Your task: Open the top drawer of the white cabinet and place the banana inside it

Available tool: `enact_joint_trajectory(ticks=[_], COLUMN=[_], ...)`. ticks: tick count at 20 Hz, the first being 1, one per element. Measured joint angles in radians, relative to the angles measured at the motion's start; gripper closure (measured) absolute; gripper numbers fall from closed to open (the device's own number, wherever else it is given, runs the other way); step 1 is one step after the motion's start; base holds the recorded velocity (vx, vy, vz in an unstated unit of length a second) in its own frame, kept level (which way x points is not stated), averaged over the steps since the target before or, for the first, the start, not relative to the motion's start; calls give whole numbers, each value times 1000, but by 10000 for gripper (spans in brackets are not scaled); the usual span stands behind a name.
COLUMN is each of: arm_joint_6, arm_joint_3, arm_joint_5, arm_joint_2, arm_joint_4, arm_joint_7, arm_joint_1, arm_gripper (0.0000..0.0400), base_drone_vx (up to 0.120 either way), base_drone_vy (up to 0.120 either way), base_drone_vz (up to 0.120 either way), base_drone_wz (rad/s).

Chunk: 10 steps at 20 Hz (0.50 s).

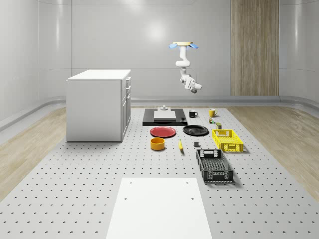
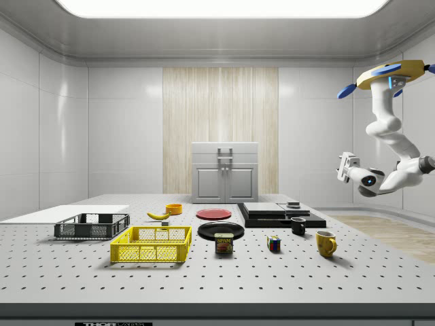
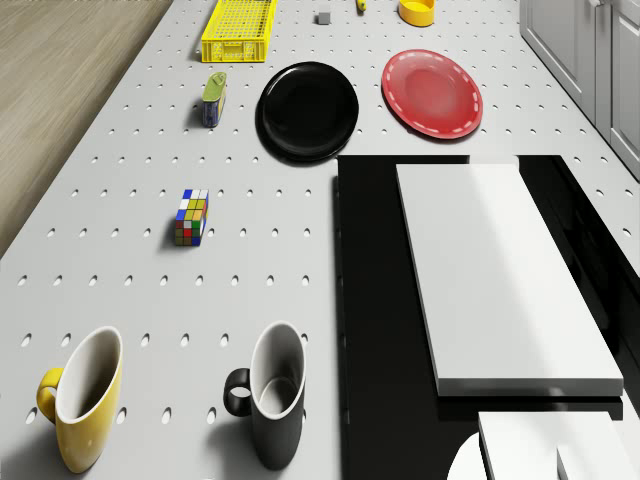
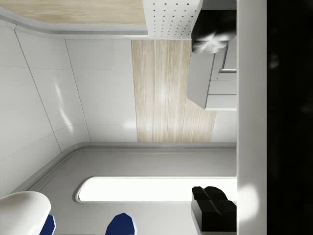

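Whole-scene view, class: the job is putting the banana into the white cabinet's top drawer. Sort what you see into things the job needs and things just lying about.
Needed:
small yellow banana
white box-shaped cabinet, drawers shut
hovering drone's pincer

Lying about:
round red plate
round black plate
yellow mesh crate
black mesh crate
yellow mug
black mug

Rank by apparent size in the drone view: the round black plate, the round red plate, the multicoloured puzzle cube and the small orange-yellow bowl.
1-2. Round black plate and round red plate: these look alike, so no ranking.
3. Multicoloured puzzle cube.
4. Small orange-yellow bowl, which is cut by the picture's edge and farther away, so its place is unsure.
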Motion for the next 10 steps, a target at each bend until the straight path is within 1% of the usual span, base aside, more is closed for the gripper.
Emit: enact_joint_trajectory(ticks=[4, 10], arm_joint_6=[14, 42], arm_joint_3=[-70, -126], arm_joint_5=[88, 131], arm_joint_2=[-21, -52], arm_joint_4=[-56, -95], arm_joint_7=[-15, -16], arm_joint_1=[51, 110], arm_gripper=[0, 0], base_drone_vx=[120, 120], base_drone_vy=[-120, -120], base_drone_vz=[120, 120], base_drone_wz=[0, 0])
